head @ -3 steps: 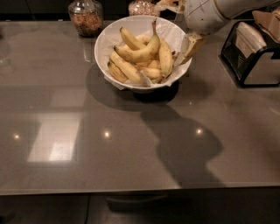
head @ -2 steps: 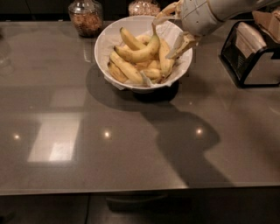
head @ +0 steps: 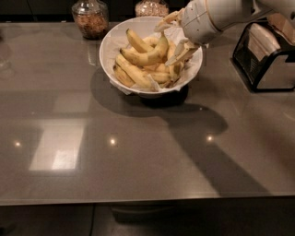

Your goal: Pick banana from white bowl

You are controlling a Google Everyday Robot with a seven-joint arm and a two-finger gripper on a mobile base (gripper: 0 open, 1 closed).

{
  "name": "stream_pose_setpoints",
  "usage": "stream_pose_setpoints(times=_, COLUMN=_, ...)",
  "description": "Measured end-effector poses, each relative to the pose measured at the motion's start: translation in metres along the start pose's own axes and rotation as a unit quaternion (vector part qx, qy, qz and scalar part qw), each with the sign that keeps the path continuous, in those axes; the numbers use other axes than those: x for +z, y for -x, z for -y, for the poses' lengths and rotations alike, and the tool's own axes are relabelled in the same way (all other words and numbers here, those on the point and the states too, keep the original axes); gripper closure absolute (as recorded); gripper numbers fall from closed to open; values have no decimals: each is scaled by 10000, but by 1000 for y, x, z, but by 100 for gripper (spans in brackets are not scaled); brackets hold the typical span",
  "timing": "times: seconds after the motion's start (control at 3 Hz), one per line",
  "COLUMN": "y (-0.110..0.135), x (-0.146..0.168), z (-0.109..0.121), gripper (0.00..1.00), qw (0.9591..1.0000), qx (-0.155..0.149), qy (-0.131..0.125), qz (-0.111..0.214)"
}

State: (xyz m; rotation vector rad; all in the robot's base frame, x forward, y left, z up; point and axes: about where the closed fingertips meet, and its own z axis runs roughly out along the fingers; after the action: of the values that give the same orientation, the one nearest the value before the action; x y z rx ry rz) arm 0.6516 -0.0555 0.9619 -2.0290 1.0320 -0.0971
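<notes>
The white bowl, lined with crumpled white paper, stands at the back middle of the grey table and holds several yellow bananas. One curved banana lies on top of the pile with its end pointing up toward the right. My gripper reaches in over the bowl's right rim from the upper right. Its two pale fingers stand apart, one finger above the banana's raised end and the other over the bananas at the right of the pile. The gripper is open and I see nothing held between the fingers.
Two glass jars stand behind the bowl, one with brown contents and one at the top edge. A black wire holder with napkins stands at the right. The grey table top stretches toward the front.
The gripper has moved left, from just outside the bowl's right rim to over the bananas, next to the upturned banana end. The bowl has not moved.
</notes>
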Motion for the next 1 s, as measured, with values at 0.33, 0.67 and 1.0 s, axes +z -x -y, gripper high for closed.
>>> stream_pose_setpoints(times=0.33, y=-4, x=19, z=4, gripper=45, qw=9998, qx=39, qy=33, qz=203)
stream_pose_setpoints(times=0.67, y=-5, x=34, z=7, gripper=53, qw=9993, qx=71, qy=82, qz=352)
stream_pose_setpoints(times=1.0, y=-10, x=46, z=6, gripper=55, qw=9989, qx=120, qy=162, qz=423)
